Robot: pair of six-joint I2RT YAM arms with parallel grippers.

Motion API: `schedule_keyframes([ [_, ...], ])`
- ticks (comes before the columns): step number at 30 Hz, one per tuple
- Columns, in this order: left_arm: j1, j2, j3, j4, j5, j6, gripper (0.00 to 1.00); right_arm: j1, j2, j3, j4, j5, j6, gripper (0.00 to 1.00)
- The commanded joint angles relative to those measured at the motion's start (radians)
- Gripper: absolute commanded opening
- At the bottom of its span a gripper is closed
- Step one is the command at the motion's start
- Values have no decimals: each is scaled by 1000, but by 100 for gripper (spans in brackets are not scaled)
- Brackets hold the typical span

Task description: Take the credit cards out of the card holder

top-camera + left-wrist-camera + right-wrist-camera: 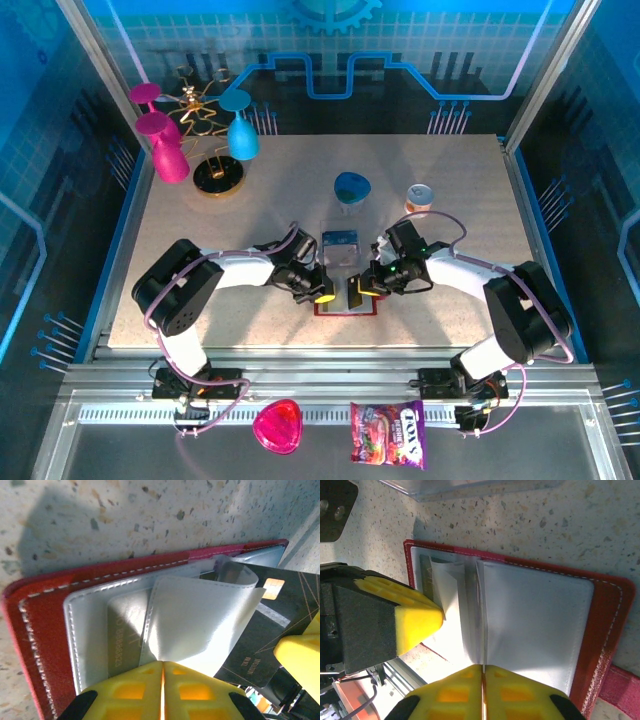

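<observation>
The card holder (346, 313) lies open on the table (200, 240), inner side up, close to the near edge and in the middle between the two arms. Opened like this, its long axis runs from left to right and its fold runs from near to far. The strap tab (622, 690) comes out at its near right side.

The left fingers (135, 692) are pressed together on the pale pocket flap (200, 615) of the left half and hold it lifted off the page. The right fingers (512, 695) are closed on a thin dark card (272, 625), which appears edge-on in the right wrist view. In the left wrist view its face is visible, with the gold chip (273, 588) toward the upper end. This card is tilted up from the holder, not lying flat. The flap covers one side of it, so I cannot tell if it is fully free of the pocket. A grey-silver card (125, 630) lies flat in the pocket under the flap.

I judge that the step in hand is drawing out the dark card. To do it well, the left fingers should keep the flap raised and steady, so that the pocket mouth is open and the holder does not slide. The right fingers should pull straight along the short axis of the card, away from the pocket mouth, without twisting. If the card is pulled at an angle, it may catch the soft flap or lift the whole holder.
</observation>
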Motion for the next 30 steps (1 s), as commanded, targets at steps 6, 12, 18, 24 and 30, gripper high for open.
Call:
schedule_keyframes([
  [6,-6,-17,10,-62,-14,13,11,18,-9,-7,11,-14,28,16],
  [12,-7,-30,3,-60,-15,11,12,26,-19,-24,31,-17,57,16],
  [18,-7,-63,1,-75,-21,7,14,32,-27,-29,28,-7,68,16],
  [24,-4,-94,5,-100,-36,16,14,35,-32,-23,13,6,65,15],
  [30,1,-121,-11,-102,-55,14,14,36,-37,-13,-2,11,57,11],
])
